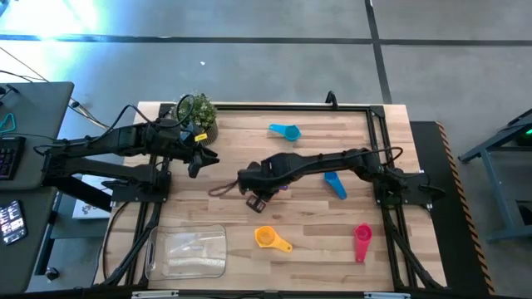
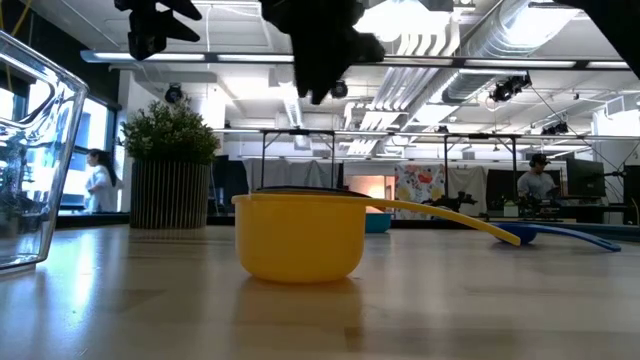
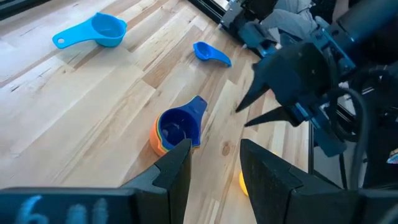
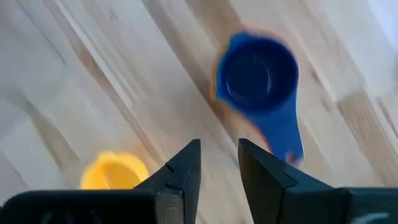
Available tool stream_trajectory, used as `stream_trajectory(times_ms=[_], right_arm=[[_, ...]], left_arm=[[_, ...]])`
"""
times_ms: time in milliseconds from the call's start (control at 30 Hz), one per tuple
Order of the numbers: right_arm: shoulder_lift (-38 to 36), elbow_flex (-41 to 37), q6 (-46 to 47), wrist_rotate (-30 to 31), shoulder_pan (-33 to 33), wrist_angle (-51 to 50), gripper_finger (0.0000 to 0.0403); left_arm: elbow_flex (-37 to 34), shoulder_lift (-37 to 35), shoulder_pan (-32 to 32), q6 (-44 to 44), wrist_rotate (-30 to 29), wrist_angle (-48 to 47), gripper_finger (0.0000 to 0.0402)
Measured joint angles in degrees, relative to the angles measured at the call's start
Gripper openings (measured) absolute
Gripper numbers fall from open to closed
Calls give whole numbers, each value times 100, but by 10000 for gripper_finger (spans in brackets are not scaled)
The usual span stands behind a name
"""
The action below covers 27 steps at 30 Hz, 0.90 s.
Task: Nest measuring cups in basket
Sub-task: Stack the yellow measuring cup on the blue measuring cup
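Over the worktop's middle, I am hovering the right claw (image 4: 217,163), narrowly parted and empty, above the dark blue cup stack (image 4: 256,78), risking toppling it if I descend off-centre.

Right pincer (image 4: 217,163) hangs empty, fingers parted, above wooden desk (image 4: 93,74), dark blue cup (image 4: 258,78) and yellow cup (image 4: 114,171) below.

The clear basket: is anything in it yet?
Empty, it seems. From above, the basket shows only bare plastic; the yellow cup and red cup lie outside.
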Motion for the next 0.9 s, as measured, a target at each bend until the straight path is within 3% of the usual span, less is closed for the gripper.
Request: stream_trajectory(times_ms=[167, 367, 500, 767, 900], right_arm=[[0, -42, 427, 155, 283, -1014, 99], [-130, -120, 340, 346, 491, -991, 99], [-385, -570, 246, 458, 510, -961, 99], [-1829, -2893, 723, 389, 542, -469, 99], [-2662, -4043, 941, 70, 594, 720, 99]], left_arm=[[0, 1, -8, 2, 88, 2, 129], [0, 1, -8, -14, 89, -4, 129], [1, 0, -8, -57, 96, 1, 129], [0, 1, -8, -485, 101, 13, 129], [1, 1, -8, -787, 96, 9, 129]])
